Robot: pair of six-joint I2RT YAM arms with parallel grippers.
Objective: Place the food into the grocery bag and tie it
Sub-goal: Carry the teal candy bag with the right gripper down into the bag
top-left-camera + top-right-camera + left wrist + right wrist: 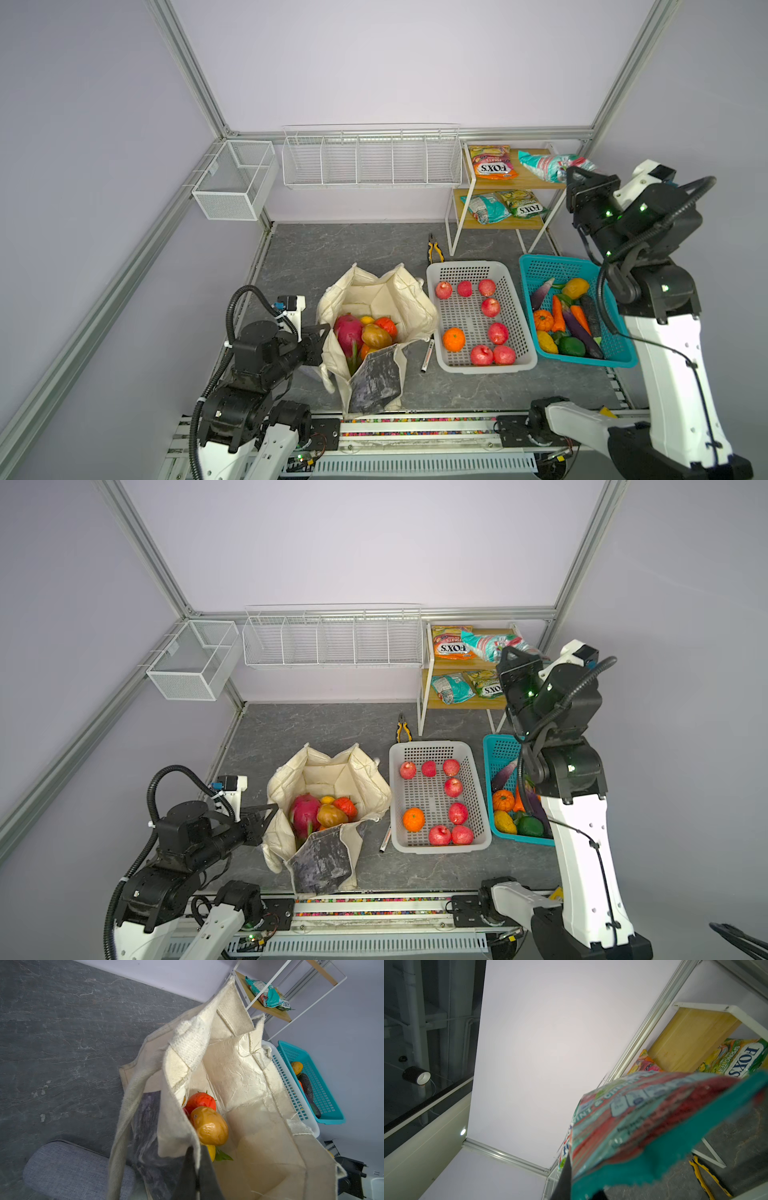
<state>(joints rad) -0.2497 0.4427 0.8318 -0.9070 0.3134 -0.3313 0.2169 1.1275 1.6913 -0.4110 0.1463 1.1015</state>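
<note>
Operator: grips, L to R?
Observer: left gripper clamped on grocery bag rim, mouth open (fruit inside). Then right gripper clenched on teal packet, up by shelf; bag lies well left of it, lower, so R arm must carry across.

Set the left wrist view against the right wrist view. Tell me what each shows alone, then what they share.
Left wrist only: the left hand pinching the rim of the grocery bag, a red-orange fruit and a yellow-brown fruit inside, the white basket and teal basket beyond. Right wrist only: the right hand gripping a teal packet, and yellow pliers. Both: the wooden shelf rack and the grey floor.
</note>
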